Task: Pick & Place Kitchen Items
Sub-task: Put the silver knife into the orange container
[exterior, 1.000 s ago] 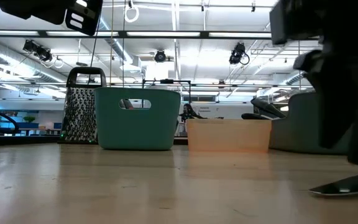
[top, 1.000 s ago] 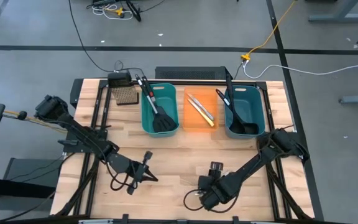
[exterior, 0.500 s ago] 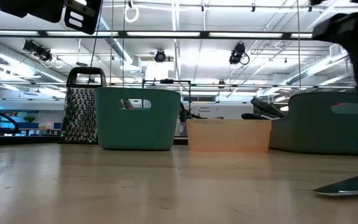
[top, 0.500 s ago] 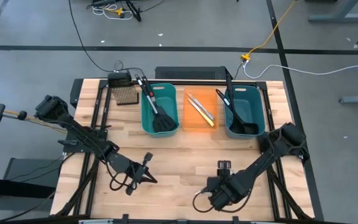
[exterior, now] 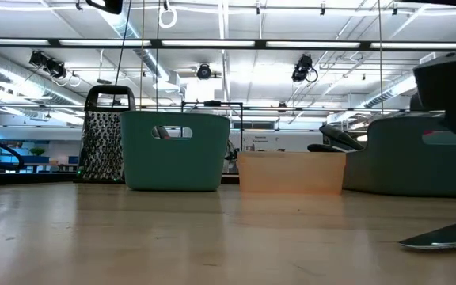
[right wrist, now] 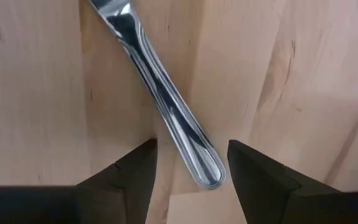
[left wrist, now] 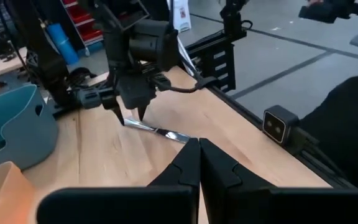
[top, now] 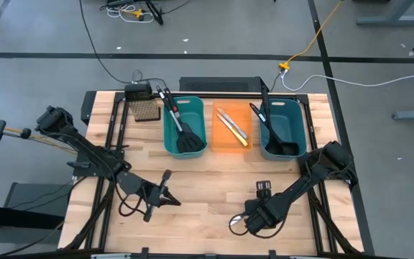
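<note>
The right gripper [right wrist: 188, 163] has slid rightward along the table's near edge and now hangs open straight over the knife [right wrist: 160, 99], fingers [right wrist: 132, 171] astride its handle end. The knife's long axis runs diagonally between them. The left gripper [top: 165, 196], closed, waits farther off.

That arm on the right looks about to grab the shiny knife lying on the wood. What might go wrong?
The knife lies flat on the table, so the right end effector, open over its handle end, might slip off the thin, smooth metal. Gripped that far toward one end, the knife could also tilt or swing once lifted. The left end effector, shut, waits nearby; it could get in the way.
</note>
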Controlling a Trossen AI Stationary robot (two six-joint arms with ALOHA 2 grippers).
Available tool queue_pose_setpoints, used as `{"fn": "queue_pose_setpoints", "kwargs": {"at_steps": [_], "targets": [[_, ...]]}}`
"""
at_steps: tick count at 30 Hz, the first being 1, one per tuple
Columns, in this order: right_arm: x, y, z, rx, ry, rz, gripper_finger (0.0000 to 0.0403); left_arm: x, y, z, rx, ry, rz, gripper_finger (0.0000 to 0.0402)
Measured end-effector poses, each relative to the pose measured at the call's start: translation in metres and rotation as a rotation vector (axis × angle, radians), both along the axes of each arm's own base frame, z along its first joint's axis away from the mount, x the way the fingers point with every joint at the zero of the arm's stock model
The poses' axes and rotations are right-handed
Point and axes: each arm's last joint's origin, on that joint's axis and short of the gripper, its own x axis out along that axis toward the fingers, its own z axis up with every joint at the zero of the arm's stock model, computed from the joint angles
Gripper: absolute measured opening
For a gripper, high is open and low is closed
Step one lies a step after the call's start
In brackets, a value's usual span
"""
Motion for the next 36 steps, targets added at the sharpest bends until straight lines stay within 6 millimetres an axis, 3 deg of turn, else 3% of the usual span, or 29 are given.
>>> {"fn": "queue_pose_setpoints", "kwargs": {"at_steps": [7, 21, 29, 36], "targets": [[0.005, -0.01, -0.008, 0.078, 0.017, 0.039, 0.0195, -0.003, 0.001, 0.001, 0.008, 0.01, -0.013, 0.0008], [0.014, -0.009, -0.012, 0.16, -0.034, 0.0, 0.0088, -0.003, 0.001, 0.0, 0.009, 0.024, -0.012, 0.0009], [0.031, -0.007, -0.012, 0.189, -0.202, -0.007, 0.0084, -0.004, 0.003, -0.003, 0.019, 0.043, 0.019, 0.0005], [0.051, -0.014, -0.011, 0.218, -0.347, -0.054, 0.0084, -0.008, 0.009, -0.02, -0.023, 0.055, 0.085, 0.0007]]}}
